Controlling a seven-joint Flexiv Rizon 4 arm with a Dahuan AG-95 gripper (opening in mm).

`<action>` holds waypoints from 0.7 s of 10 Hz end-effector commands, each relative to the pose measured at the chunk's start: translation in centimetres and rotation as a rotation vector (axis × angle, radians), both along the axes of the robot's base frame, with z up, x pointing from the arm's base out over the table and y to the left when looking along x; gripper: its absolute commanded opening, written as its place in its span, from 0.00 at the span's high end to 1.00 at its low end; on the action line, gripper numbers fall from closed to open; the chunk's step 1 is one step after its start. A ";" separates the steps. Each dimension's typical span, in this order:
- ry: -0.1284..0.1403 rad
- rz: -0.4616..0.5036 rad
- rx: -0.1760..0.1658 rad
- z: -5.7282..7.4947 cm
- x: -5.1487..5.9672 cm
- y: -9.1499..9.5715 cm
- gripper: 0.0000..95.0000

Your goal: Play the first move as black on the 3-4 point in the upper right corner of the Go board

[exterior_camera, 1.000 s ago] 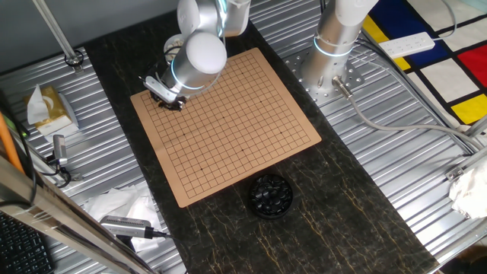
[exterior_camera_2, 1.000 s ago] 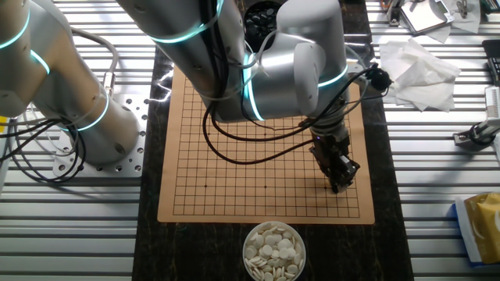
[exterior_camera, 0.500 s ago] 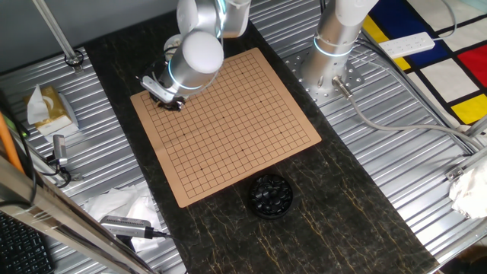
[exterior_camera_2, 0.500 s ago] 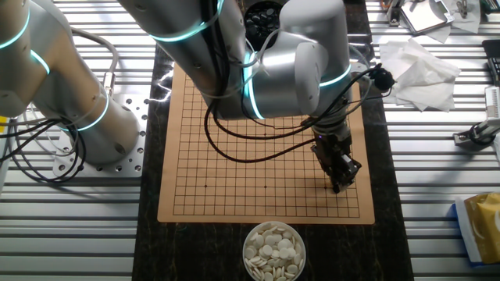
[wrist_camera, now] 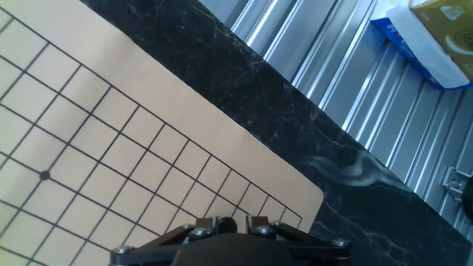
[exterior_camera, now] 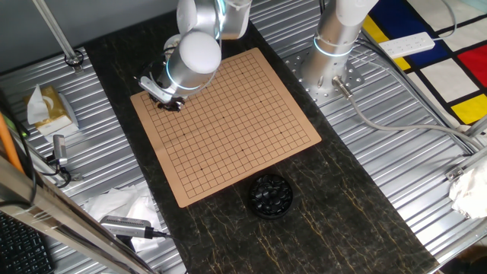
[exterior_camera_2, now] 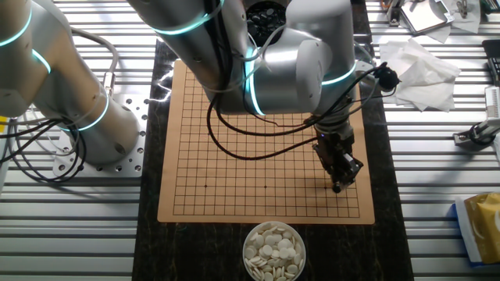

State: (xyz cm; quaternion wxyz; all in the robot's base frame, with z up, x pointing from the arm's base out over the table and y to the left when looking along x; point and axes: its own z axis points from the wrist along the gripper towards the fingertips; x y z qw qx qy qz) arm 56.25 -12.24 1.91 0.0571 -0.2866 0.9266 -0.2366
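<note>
The tan Go board [exterior_camera: 243, 114] lies on a dark mat and carries no stones. My gripper [exterior_camera: 169, 103] hangs low over the board's far-left corner in this view. In the other fixed view the gripper [exterior_camera_2: 338, 186] is at the board's [exterior_camera_2: 234, 179] near-right corner. In the hand view the gripper [wrist_camera: 225, 222] is shut on a small glossy black stone [wrist_camera: 225, 224], above grid lines near the board's corner [wrist_camera: 295, 193]. A star dot [wrist_camera: 44, 175] lies to the left. The crossing under the stone is hidden by the fingers.
A black bowl of black stones [exterior_camera: 271, 195] stands off the board's near edge. A bowl of white stones [exterior_camera_2: 273, 250] stands off the opposite edge. A tissue pack [exterior_camera: 47, 106] and crumpled tissues [exterior_camera_2: 418, 70] lie on the ribbed metal table. The arm's base [exterior_camera: 331, 57] stands beside the board.
The gripper, still holding the black stone, has hardly moved. Nothing else has moved.
</note>
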 end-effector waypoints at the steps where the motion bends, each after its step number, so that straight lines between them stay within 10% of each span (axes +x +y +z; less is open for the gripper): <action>1: 0.007 0.001 0.003 0.1 0.0 0.0 0.80; 6: 0.020 -0.025 0.039 1.6 -1.6 1.4 0.80; 7: 0.023 -0.052 0.070 1.9 -2.0 1.7 1.00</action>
